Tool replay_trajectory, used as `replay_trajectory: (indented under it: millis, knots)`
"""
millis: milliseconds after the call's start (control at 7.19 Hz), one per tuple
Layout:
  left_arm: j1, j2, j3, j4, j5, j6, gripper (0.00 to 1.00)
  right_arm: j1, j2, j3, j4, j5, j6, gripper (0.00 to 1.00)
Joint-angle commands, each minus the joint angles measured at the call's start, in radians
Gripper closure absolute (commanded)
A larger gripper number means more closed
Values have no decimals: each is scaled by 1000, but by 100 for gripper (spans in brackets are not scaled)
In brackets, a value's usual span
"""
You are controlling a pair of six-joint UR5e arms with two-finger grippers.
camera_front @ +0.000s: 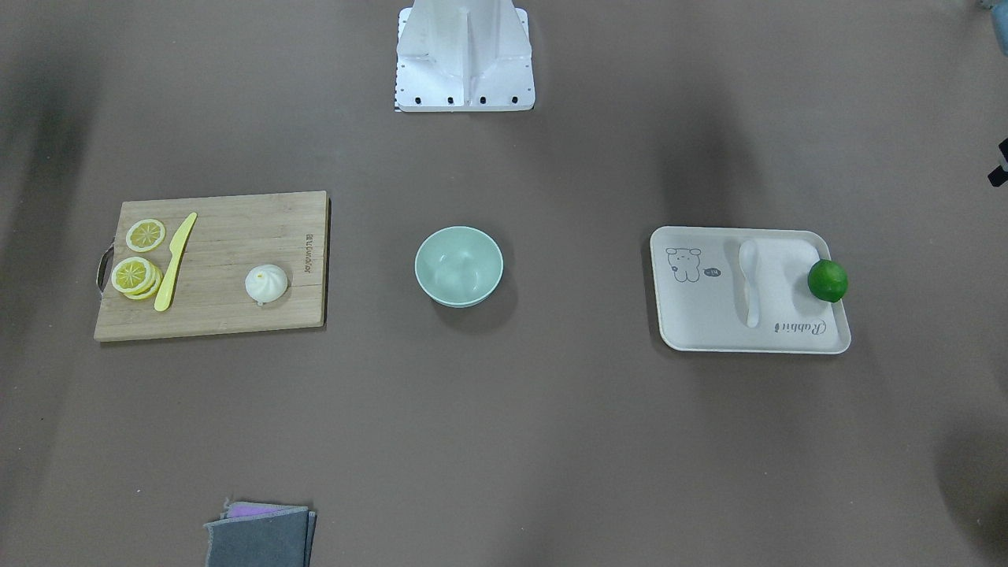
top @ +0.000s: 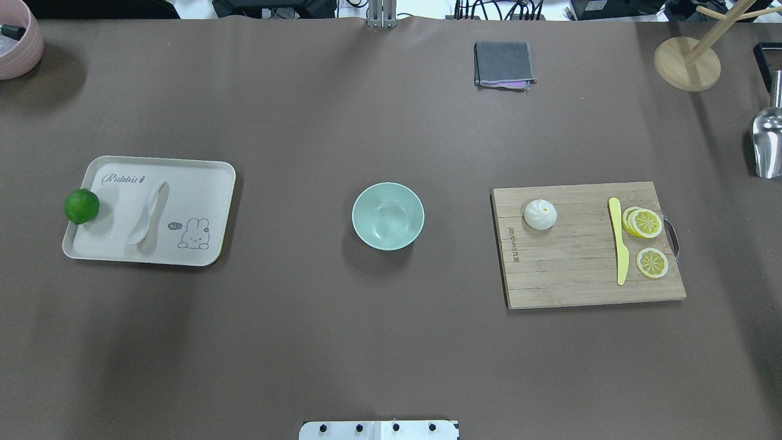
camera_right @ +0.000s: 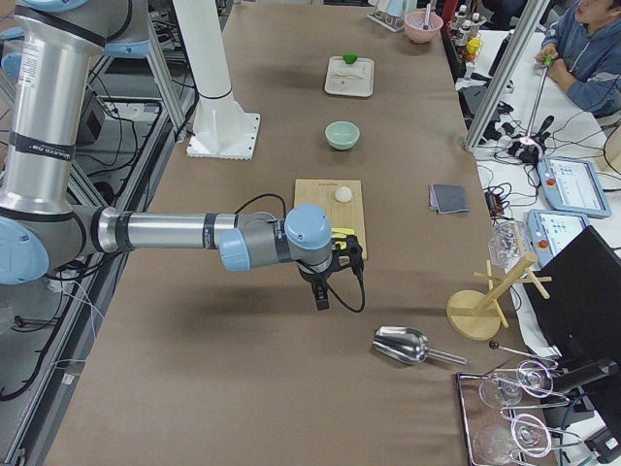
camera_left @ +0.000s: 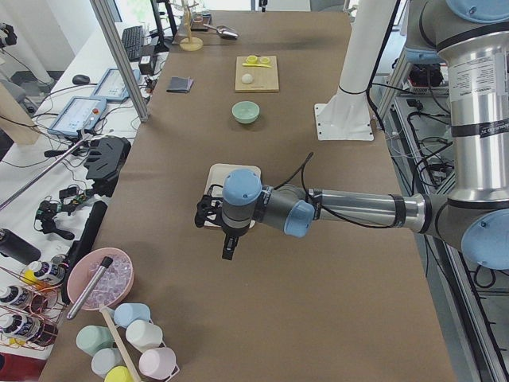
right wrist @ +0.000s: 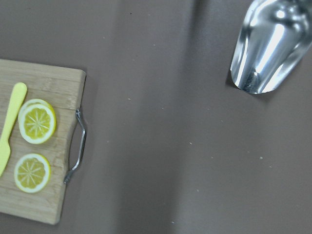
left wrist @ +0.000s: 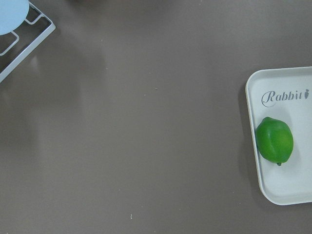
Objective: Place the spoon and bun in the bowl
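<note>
The white spoon (camera_front: pixel 749 283) (top: pixel 148 215) lies on the cream tray (camera_front: pixel 669 331) (top: pixel 201 177). The white pleated bun (camera_front: pixel 267 283) (top: pixel 540 214) sits on the wooden cutting board (camera_front: pixel 228 236) (top: pixel 574 269). The empty mint-green bowl (camera_front: pixel 459 265) (top: pixel 388 216) stands between them at mid-table. My left gripper (camera_left: pixel 227 250) hangs over the table beyond the tray's outer end. My right gripper (camera_right: pixel 321 296) hangs beyond the board's handle end. Both show only in the side views, and both are open.
A green lime (camera_front: pixel 828 280) (left wrist: pixel 274 140) rests on the tray's edge. A yellow knife (top: pixel 619 241) and lemon slices (top: pixel 652 263) (right wrist: pixel 37 121) lie on the board. A metal scoop (right wrist: pixel 268 48), a wooden stand (top: pixel 687 61), a folded grey cloth (top: pixel 503 64) and a pink bowl (top: pixel 18 43) sit at the edges.
</note>
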Motion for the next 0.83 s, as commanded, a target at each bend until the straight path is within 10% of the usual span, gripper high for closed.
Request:
replay_trajectory:
  millis: [0,696]
  knots:
    - [29,-24,-18,-1,1,-110,3,-110,18,25,97,-27,220,1]
    - [260,-237,-2,10,68,-499,3,-159,53,34,99,-48,235,1]
